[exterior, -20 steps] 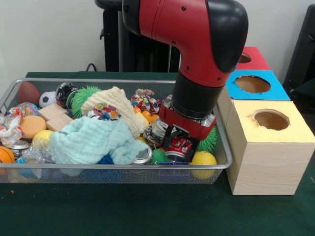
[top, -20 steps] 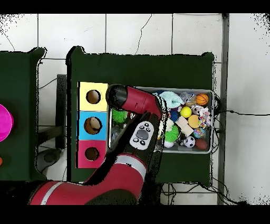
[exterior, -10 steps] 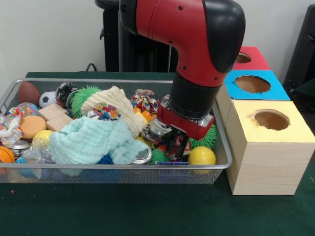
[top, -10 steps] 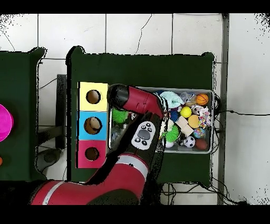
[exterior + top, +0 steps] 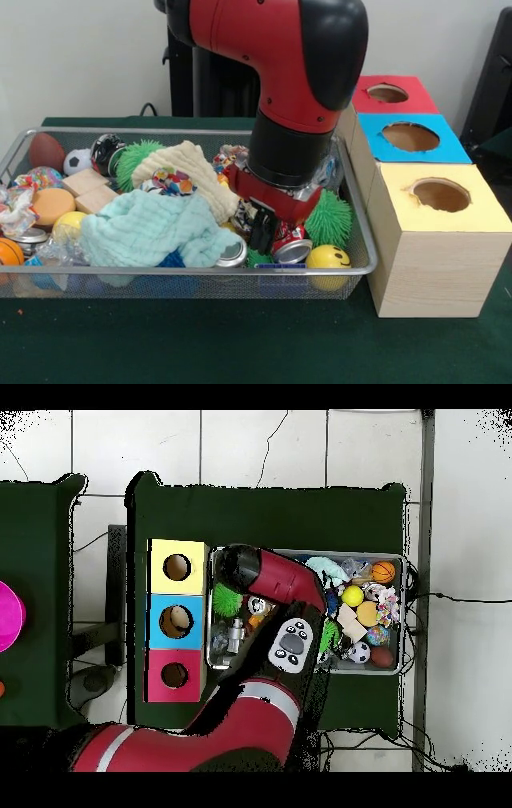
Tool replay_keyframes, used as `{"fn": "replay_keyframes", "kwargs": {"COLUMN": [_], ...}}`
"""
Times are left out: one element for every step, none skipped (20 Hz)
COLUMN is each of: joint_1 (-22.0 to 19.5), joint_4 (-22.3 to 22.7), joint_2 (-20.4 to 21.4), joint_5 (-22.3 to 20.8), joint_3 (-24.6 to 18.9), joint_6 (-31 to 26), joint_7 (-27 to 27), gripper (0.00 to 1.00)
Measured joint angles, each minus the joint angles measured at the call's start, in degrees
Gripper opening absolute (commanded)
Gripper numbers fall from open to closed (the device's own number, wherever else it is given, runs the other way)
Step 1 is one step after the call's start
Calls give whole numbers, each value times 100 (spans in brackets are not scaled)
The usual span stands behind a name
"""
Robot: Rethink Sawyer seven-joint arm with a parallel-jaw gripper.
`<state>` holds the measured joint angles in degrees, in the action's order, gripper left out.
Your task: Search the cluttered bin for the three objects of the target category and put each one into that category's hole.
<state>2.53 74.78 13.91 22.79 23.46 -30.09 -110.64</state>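
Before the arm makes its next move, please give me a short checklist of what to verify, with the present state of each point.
1. Tool is inside the silver wire mesh bin: ok.
2. Tool closed firmly on the crushed red metal can: cannot tell; the can sits right at the tool.
3. Yellow smiley ball is clear of the can: not ok, they lie side by side.
4. Green spiky ball is clear of the arm: not ok, it is close beside the wrist.
5. Hole in the yellow-topped wooden box is unobstructed: ok.
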Motion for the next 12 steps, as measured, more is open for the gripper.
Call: {"fn": "replay_keyframes", "kwargs": {"joint_1": [-52,-73,-93,-164,-275,-339,-371,-517,-578,-622,-751,-795], "joint_4": [61,82,103,171,258,296,316,397,428,448,516,544], "joint_2": [42,57,71,118,187,220,236,301,324,339,387,406], "joint_5": [0,-1,-1,-6,-48,-81,-100,-197,-239,-275,-387,-433], "joint_3": [-38,-52,-66,-117,-196,-239,-259,-338,-361,-380,-422,-438], "joint_6": [51,68,85,137,200,225,235,268,272,273,273,273], "joint_7": [0,0,0,0,0,0,0,0,0,0,0,0], "gripper": [0,0,0,0,0,0,0,0,0,0,0,0]}}
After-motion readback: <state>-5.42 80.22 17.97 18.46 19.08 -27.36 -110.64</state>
